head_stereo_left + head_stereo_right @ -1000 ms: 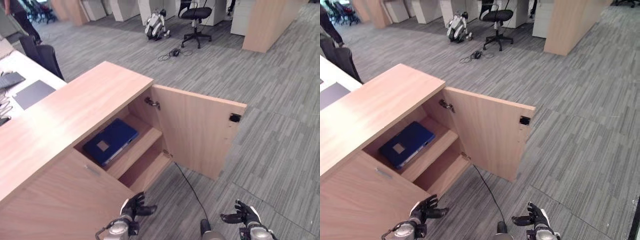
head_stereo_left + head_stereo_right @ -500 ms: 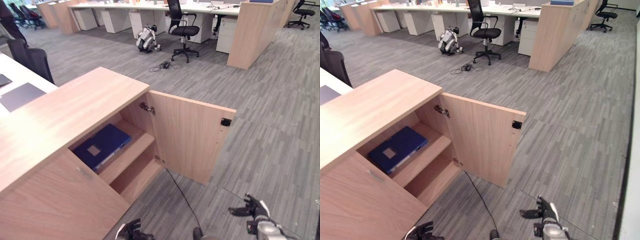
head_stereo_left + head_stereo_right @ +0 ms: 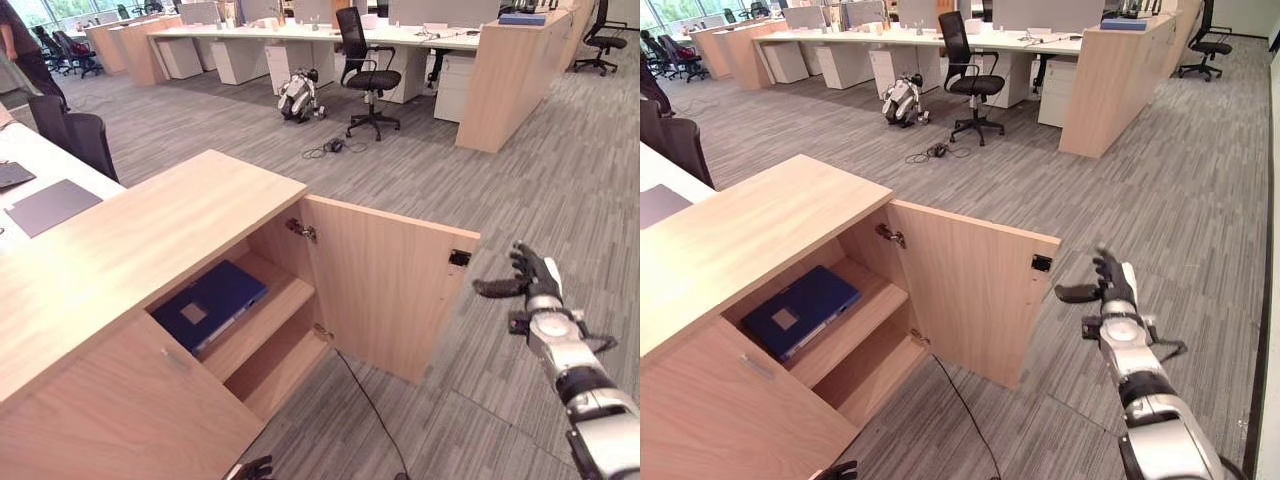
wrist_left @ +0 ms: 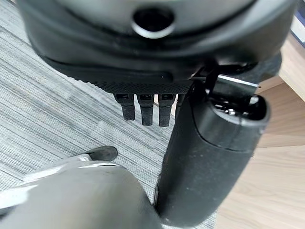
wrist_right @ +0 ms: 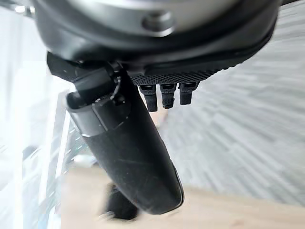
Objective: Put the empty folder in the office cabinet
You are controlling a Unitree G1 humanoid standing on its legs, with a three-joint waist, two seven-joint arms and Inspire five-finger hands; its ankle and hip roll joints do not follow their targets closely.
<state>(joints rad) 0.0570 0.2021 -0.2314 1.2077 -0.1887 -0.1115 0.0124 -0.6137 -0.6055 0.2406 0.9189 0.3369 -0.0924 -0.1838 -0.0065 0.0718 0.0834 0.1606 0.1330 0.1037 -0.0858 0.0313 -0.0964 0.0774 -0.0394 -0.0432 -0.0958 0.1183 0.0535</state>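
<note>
Low light-wood office cabinet point(image 3: 150, 225): flat top, right compartment open, left door closed with a small metal handle point(image 3: 177, 356).

Cabinet door point(image 3: 390, 285), light wood: swung wide open toward the right, hinged at the compartment's far edge, a small black catch point(image 3: 459, 258) near its free upper corner.

Dark blue flat folder with a pale square label point(image 3: 210, 303): lies flat on the upper shelf point(image 3: 275, 308) inside the open compartment, label up, touched by neither hand. A lower shelf point(image 3: 290, 358) sits beneath it, bare as far as visible.

Right hand point(image 3: 530, 283), dark: raised in the air just beyond the free edge of the open door, near the catch but apart from it. Its fingers point(image 5: 163, 94) are straight and its thumb stands out toward the door; it grasps nothing.

Left hand point(image 3: 250, 468): low at the near edge of the left eye view, in front of the closed door. In the left wrist view its fingers point(image 4: 145, 109) hang relaxed over the carpet, released, empty.

Grey striped carpet floor point(image 3: 560, 180).

Surroundings: white bench point(image 3: 40, 175) at far left carrying a grey flat pad point(image 3: 52, 205); black office chair point(image 3: 365, 75) and a small white four-legged robot point(image 3: 298, 95) by a long row of white desks point(image 3: 300, 40); a person point(image 3: 20, 45) standing at the far left edge.
</note>
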